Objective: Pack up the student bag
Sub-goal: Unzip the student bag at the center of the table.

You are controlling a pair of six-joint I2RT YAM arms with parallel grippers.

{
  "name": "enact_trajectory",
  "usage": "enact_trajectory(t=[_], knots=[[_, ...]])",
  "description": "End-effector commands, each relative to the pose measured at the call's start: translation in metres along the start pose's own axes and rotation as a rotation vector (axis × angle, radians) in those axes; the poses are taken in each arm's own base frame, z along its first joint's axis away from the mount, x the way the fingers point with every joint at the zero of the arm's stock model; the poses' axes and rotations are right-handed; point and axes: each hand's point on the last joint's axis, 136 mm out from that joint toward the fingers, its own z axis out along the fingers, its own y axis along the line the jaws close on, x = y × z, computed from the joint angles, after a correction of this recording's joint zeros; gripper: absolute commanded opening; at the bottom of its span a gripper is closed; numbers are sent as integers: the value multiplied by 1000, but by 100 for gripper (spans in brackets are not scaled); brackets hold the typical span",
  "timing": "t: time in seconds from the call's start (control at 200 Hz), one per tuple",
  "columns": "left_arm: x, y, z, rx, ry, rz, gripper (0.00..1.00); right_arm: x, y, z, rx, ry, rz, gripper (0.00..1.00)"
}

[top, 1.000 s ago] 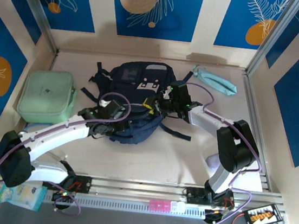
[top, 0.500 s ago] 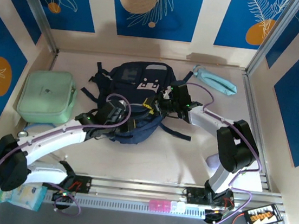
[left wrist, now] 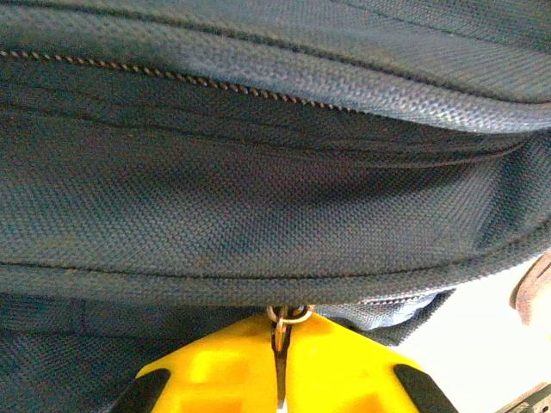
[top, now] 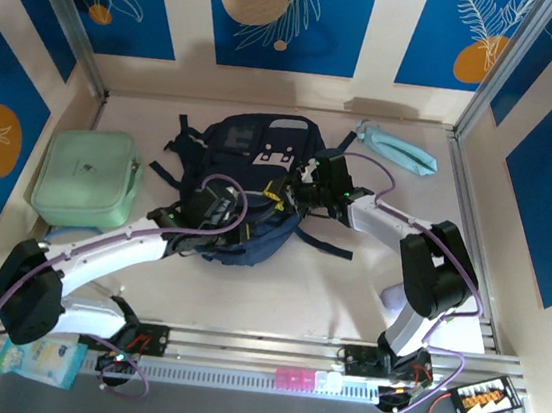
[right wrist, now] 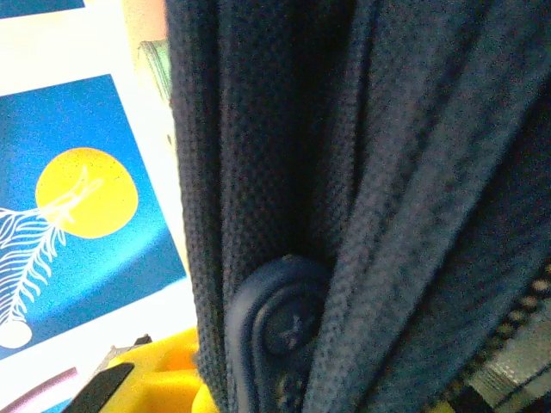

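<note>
The student bag [top: 253,148] lies flat in the middle of the surface [top: 347,286], at the centre of the top view. The left hand [top: 222,218] is closed on the zipper pull [left wrist: 287,317] at the bag's lower edge, likely to draw the zip open for packing. The right hand [top: 296,195], on the bag's right side, pinches a fold of fabric, apparently bracing the bag against that pull.
</note>
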Motion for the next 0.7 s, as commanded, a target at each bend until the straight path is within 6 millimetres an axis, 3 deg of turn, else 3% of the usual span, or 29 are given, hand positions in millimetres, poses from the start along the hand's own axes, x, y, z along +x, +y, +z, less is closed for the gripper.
enact_trajectory(t=[0.0,0.26,0.55,0.625,0.695], knots=[[-7,1,-13,-12,-34,18,3,1,8,-7,-26,11,-6,11],[-6,19,-20,-107,-36,44,0,-3,5,-11,-20,-16,-7,10],[-6,89,-37,-336,-25,18,0,-30,-4,-46,-15,-140,-3,7],[-11,92,-39,-312,-46,12,0,-36,-5,-58,-16,-171,-9,6],[-21,77,-39,-240,-66,56,0,-40,-5,-65,-13,-189,-13,6]])
